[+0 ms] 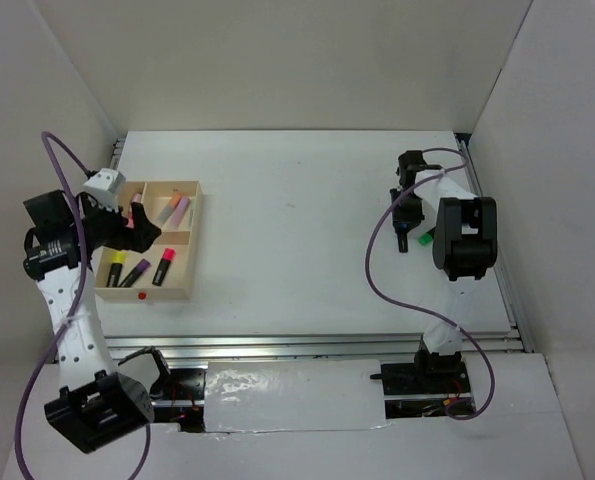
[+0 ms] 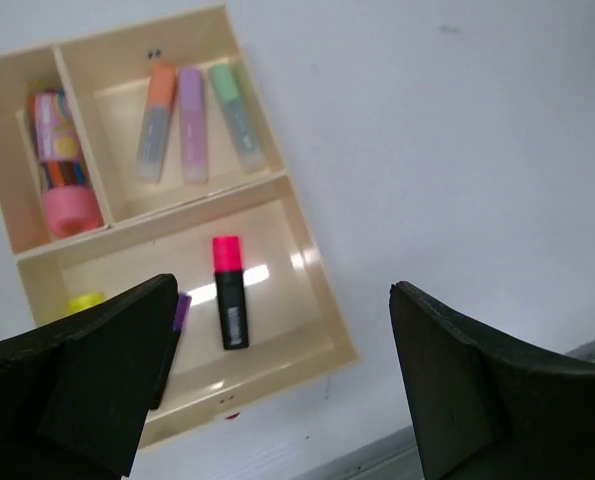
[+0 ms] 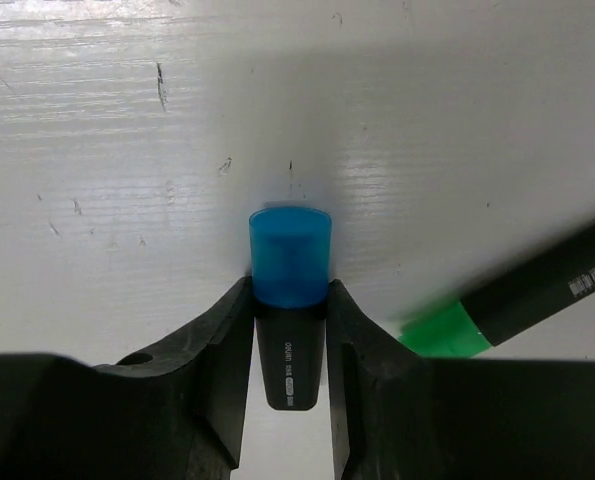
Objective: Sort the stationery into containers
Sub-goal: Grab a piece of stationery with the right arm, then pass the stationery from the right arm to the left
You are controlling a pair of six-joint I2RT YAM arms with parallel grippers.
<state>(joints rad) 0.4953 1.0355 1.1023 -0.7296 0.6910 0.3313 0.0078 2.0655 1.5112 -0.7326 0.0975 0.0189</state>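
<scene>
The tan wooden tray (image 1: 174, 292) stands at the left of the table. In the left wrist view its rim (image 2: 310, 250) frames three pastel markers (image 2: 191, 125) in one compartment. A pink-capped black marker (image 2: 229, 291), a purple cap (image 2: 180, 310) and a yellow cap (image 2: 85, 300) lie in the long one. My left gripper (image 2: 282, 290) is open and empty above the tray (image 1: 137, 222). My right gripper (image 3: 289, 300) is shut on a blue-capped black marker (image 3: 290, 258), low over the table at the far right (image 1: 405, 222). A green-capped marker (image 3: 537, 295) lies just to its right.
A side compartment holds a pink roll with coloured bits (image 2: 65, 170). A red dot (image 1: 142, 296) marks the tray's near rim. White walls close in the table on three sides. The right arm's purple cable (image 1: 377, 270) loops over the table.
</scene>
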